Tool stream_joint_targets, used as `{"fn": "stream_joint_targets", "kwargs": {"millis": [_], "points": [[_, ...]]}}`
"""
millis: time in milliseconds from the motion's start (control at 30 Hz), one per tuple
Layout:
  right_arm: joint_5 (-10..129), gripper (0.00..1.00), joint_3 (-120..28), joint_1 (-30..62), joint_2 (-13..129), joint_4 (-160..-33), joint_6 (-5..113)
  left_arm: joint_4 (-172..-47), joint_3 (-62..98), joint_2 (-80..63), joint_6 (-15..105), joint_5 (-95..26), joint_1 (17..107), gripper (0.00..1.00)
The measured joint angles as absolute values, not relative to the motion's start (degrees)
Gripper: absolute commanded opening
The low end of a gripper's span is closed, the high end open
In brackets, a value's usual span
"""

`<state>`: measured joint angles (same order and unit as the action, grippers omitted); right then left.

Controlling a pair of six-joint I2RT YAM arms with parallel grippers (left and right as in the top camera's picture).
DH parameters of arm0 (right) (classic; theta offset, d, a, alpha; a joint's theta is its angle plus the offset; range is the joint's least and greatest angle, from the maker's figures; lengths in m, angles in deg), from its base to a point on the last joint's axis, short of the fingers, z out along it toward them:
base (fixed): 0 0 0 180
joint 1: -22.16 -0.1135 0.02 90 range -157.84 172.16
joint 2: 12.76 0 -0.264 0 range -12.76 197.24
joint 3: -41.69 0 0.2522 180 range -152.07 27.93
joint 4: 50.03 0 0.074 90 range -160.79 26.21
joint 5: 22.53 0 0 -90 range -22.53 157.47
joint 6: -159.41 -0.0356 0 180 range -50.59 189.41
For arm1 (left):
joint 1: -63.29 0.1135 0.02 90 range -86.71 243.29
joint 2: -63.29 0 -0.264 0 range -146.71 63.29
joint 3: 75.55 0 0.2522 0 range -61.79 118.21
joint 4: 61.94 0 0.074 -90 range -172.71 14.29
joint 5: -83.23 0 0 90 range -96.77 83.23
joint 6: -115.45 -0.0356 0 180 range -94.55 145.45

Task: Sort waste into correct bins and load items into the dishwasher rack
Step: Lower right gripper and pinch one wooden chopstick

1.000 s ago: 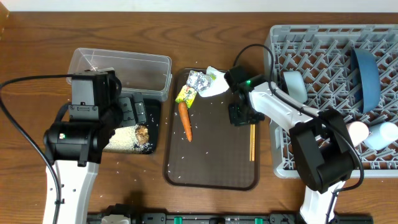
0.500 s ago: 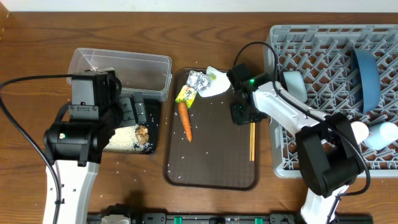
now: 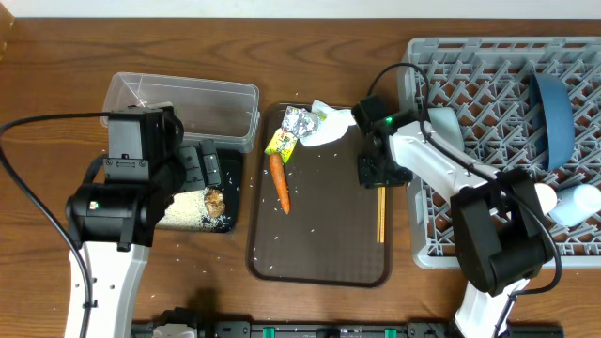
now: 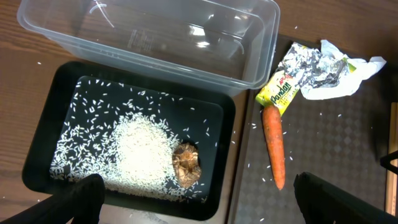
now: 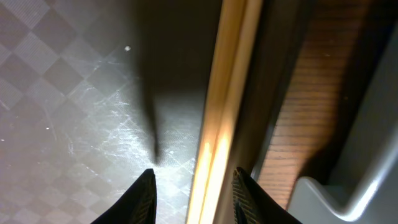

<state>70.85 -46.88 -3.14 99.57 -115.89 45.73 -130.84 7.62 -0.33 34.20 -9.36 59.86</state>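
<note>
Right gripper: right gripper [image 5: 196, 198] stands part-way apart astride the wooden chopsticks [image 5: 217, 124], with a gap showing beside one finger; nothing is clamped.
Left gripper: left gripper [image 4: 199, 185] is spread wide with nothing in it, hanging over the black tray [image 4: 38, 163].
Black tray holds: one heap of white rice [image 4: 140, 152] with loose grains around it, and one brown food lump [image 4: 186, 165] touching the heap's edge.
Clear tub: clear tub [image 3: 183, 108] sits just behind the black tray, their long sides touching.
Brown serving tray holds: on the brown serving tray [image 3: 319, 258] lie one carrot [image 3: 280, 184], one yellow-green wrapper [image 3: 281, 143], one piece of silver foil [image 3: 300, 120] and one crumpled white paper [image 3: 331, 127]. The last three are bunched at the back edge, and the wrapper touches the carrot's top. Two chopsticks lie side by side along the tray's right rim. Stray rice grains are scattered over it.
Dishwasher rack holds: the dishwasher rack [image 3: 470, 56] carries four pieces. One dark blue plate [image 3: 549, 113] stands on edge. One pale blue-grey vessel [image 3: 445, 130] sits near the left wall, beside the right arm. One white cup [image 3: 542, 198] and one pale vessel [image 3: 577, 205] sit together at the right edge. Whether the pale ones are cup or bowl cannot be told.
</note>
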Motion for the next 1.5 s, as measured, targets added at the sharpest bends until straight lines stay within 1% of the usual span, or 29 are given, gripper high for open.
{"fn": "stream_joint_targets", "kwargs": {"millis": [133, 233, 400, 433, 467, 500, 633, 733, 767, 867, 1033, 1267, 1500], "points": [[69.9, 0.28, -45.1, -3.2, 99.6, -113.6, 45.7, -130.8, 7.6, -0.3, 34.2, -9.4, 59.9, 0.98], [69.2, 0.23, -44.3, -3.4, 99.5, -112.9, 45.7, -130.8, 7.6, -0.3, 34.2, -9.4, 59.9, 0.98], [69.0, 0.23, -44.3, -4.0, 99.5, -111.5, 46.0, -130.8, 7.6, -0.3, 34.2, -9.4, 59.9, 0.98], [69.0, 0.24, -44.3, -4.1, 99.5, -111.4, 46.0, -130.8, 7.6, -0.3, 34.2, -9.4, 59.9, 0.98], [69.0, 0.29, -44.3, -4.2, 99.5, -111.4, 46.2, -130.8, 7.6, -0.3, 34.2, -9.4, 59.9, 0.98], [68.9, 0.36, -44.3, -4.3, 99.5, -111.4, 46.8, -130.8, 7.6, -0.3, 34.2, -9.4, 59.9, 0.98], [68.9, 0.41, -44.3, -4.5, 99.2, -111.5, 47.5, -130.8, 7.6, -0.3, 34.2, -9.4, 59.9, 0.98], [68.9, 0.43, -44.3, -4.5, 97.9, -111.6, 47.8, -130.8, 7.6, -0.3, 34.2, -9.4, 59.9, 0.98], [68.9, 0.43, -44.3, -4.5, 97.1, -111.6, 47.9, -130.8, 7.6, -0.3, 34.2, -9.4, 59.9, 0.98], [68.8, 0.34, -44.3, -4.5, 94.6, -111.6, 48.2, -130.8, 7.6, -0.3, 34.2, -9.4, 59.9, 0.98], [68.7, 0.29, -44.3, -4.5, 93.7, -111.7, 48.2, -130.8, 7.6, -0.3, 34.2, -9.4, 59.9, 0.98], [68.7, 0.26, -44.1, -4.7, 94.2, -110.6, 48.1, -130.8, 7.6, -0.3, 34.2, -9.4, 59.9, 0.98], [68.4, 0.22, -43.7, -6.3, 98.3, -109.8, 47.8, -130.8, 7.6, -0.3, 34.2, -9.4, 59.9, 0.98]]}}
